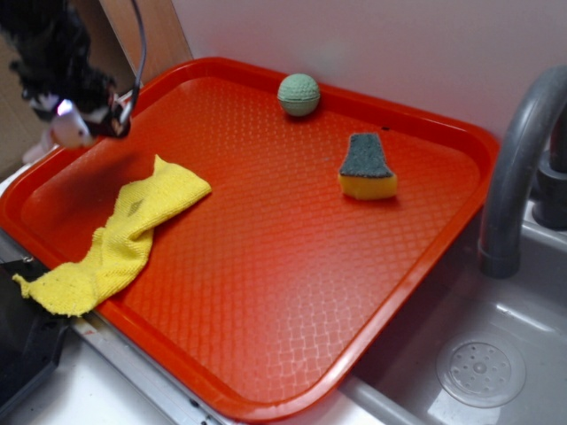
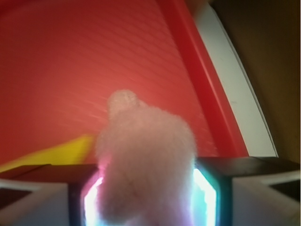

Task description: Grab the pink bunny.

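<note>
I had the pink bunny point(image 2: 146, 155) pinched between the two pads of my gripper point(image 1: 89, 119), and the wrist view showed why I trusted the hold: the fuzzy plush bulged out between the lit pads point(image 2: 204, 193), which pressed in on both its flanks, so the soft fabric was squeezed rather than merely touched. One rounded lobe, an ear or the head for all I could tell, poked forward past the pads. The picture was too blurred to make out its eyes.

From the exterior view, my gripper hung over the far left corner of the red tray point(image 1: 266, 354), and the bunny showed as a pale blob at its tip. It looked to me raised off the tray floor, since I saw bare red beneath it in the wrist view, though I could not be sure how clear it was.

The yellow cloth point(image 1: 124, 235) lay crumpled just beside and below me, one end draped over the tray's near left rim. Its edge crept into the lower left of my wrist view, close enough that I judged a careless drop could snag it. The green ball point(image 1: 299, 94) sat near the tray's back rim and the sponge point(image 1: 366, 168) to the right, both well apart from me and no bother.

I judged the grab itself essentially done; what remained was keeping the squeeze firm, as plush compresses and can slip.
</note>
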Motion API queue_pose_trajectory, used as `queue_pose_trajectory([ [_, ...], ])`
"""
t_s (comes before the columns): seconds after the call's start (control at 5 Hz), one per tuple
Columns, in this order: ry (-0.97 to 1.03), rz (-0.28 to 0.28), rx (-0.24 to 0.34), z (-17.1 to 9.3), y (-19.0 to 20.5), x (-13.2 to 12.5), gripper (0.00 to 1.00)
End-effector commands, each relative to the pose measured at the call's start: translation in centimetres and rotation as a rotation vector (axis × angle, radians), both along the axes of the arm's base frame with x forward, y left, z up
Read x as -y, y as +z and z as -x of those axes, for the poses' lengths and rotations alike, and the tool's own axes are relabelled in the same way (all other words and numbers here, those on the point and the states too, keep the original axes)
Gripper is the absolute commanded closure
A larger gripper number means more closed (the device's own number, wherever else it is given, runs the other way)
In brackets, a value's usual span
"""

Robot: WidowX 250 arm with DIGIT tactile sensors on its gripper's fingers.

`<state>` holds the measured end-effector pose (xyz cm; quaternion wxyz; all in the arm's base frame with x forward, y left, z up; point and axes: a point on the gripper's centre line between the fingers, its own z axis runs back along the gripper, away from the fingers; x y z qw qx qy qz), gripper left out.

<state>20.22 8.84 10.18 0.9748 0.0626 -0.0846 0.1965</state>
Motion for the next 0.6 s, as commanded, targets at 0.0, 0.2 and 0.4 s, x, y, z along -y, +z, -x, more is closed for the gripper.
queue_pose_trajectory([
  [0.0, -0.235, 0.244, 0.096, -1.3, 11.0, 5.5, 1.0],
  [0.2, -0.251, 0.301, 0.137, -1.7, 13.2, 7.1, 1.0],
  [0.4, -0.352, 0.359, 0.159, -2.1, 13.7, 7.1, 1.0],
])
